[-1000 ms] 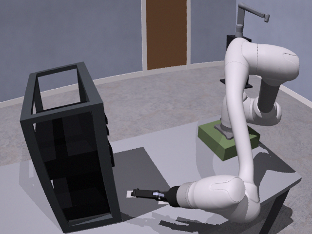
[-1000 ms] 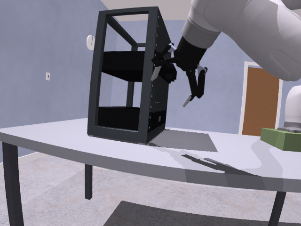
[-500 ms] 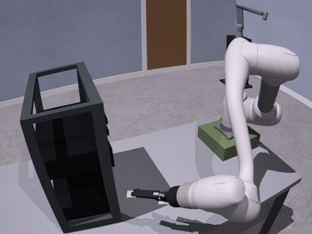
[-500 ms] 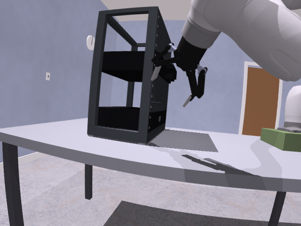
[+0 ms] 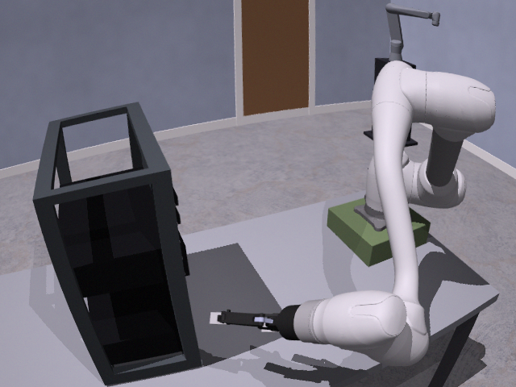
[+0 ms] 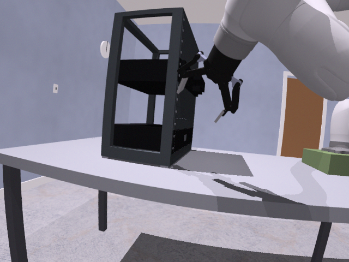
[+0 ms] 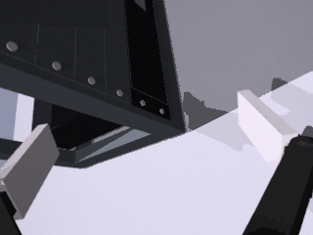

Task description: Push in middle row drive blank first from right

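Note:
The dark open-frame rack [image 5: 112, 241] stands on the grey table, its front facing the arm. Drive blanks jut from that front; I see their ends in the top view [image 5: 180, 233] and one protruding block in the exterior view [image 6: 197, 85]. A bottom-row blank [image 6: 183, 138] sits flush. I cannot tell the rows and columns apart from here. My gripper [image 5: 218, 318] is open and empty, a short way in front of the rack's front face, near its corner post. It also shows in the exterior view [image 6: 201, 98]. In the wrist view the rack's lower front corner [image 7: 161, 110] lies ahead between the spread finger pads.
The arm's green base block [image 5: 376, 235] sits at the table's back right. The table edge runs close behind the arm's elbow [image 5: 492, 297]. A brown door [image 5: 275, 56] and a grey stand [image 5: 393, 37] are in the room behind.

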You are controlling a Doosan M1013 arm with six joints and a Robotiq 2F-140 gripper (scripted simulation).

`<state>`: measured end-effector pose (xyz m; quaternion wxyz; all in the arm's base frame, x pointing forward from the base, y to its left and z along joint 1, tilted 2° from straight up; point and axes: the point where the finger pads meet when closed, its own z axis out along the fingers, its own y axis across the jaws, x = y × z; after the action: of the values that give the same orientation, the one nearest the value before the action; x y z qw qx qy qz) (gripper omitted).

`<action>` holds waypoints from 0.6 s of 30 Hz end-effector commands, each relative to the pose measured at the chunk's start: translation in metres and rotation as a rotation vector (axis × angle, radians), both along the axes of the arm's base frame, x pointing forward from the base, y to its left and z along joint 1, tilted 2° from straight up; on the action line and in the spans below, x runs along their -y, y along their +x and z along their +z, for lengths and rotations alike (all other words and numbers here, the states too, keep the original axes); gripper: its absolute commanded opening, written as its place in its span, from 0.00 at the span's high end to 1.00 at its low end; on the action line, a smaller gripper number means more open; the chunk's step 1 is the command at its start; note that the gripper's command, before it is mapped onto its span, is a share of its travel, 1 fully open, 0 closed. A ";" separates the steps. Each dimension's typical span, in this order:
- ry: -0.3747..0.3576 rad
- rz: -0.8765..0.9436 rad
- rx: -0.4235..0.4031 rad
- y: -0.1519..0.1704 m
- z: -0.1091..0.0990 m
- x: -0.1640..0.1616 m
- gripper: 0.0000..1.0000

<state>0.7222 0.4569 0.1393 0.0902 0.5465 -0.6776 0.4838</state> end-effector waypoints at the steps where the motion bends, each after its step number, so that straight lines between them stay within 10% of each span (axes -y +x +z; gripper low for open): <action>1: -0.032 0.015 -0.014 -0.002 0.002 0.006 0.00; 18: -0.353 0.174 -0.151 -0.023 0.023 0.067 0.00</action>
<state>0.7029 0.4011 0.1589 0.1772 0.6036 -0.5516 0.5478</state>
